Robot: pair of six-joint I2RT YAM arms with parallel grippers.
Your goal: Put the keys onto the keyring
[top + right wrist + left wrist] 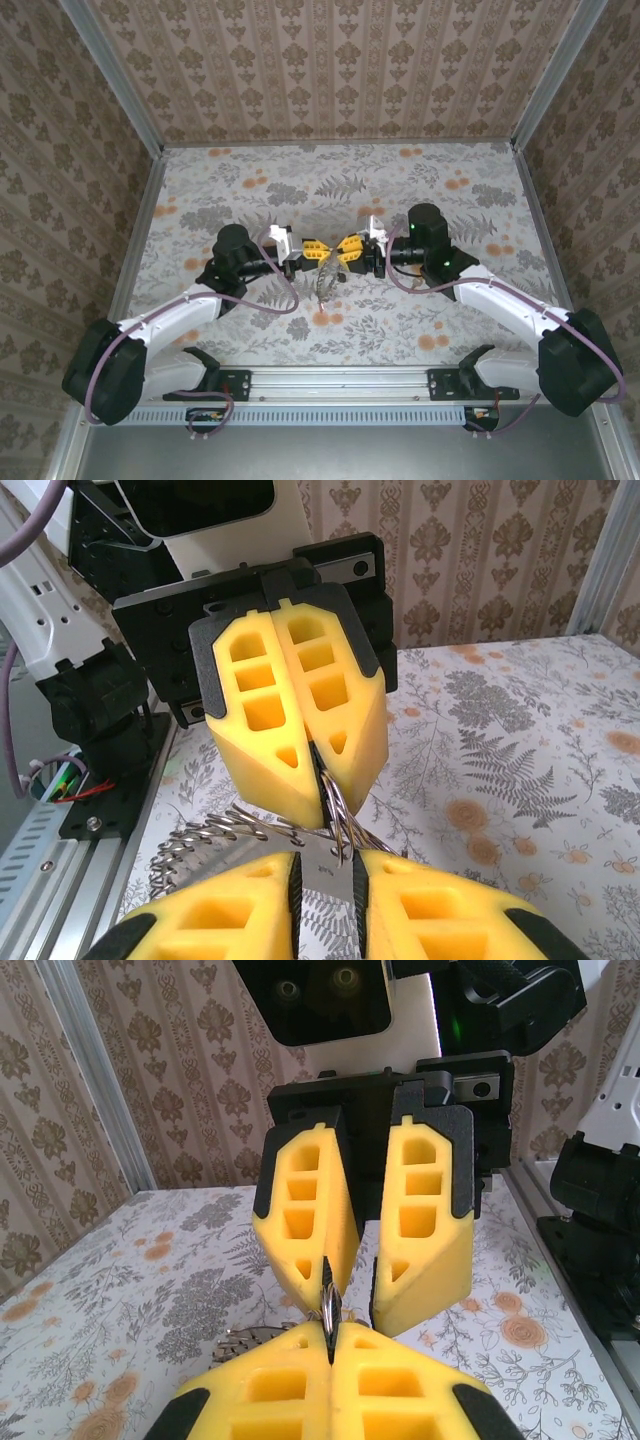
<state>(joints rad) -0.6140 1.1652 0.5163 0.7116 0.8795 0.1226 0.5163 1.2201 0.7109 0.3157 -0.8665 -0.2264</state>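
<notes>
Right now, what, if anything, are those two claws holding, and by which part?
The left claw pinches the keyring by the top of its wire loops. The right claw is still part open around a flat silvery key beside the ring, not holding it.

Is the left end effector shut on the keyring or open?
Shut. On the left end effector, the yellow foam fingers press together in its wrist view, the thin silvery metal keyring pinched between them.

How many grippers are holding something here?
1. The left gripper, mid-table, is shut on the ring; the right gripper, facing it, is still part open around what looks like a silvery key. More keys hang below.
</notes>
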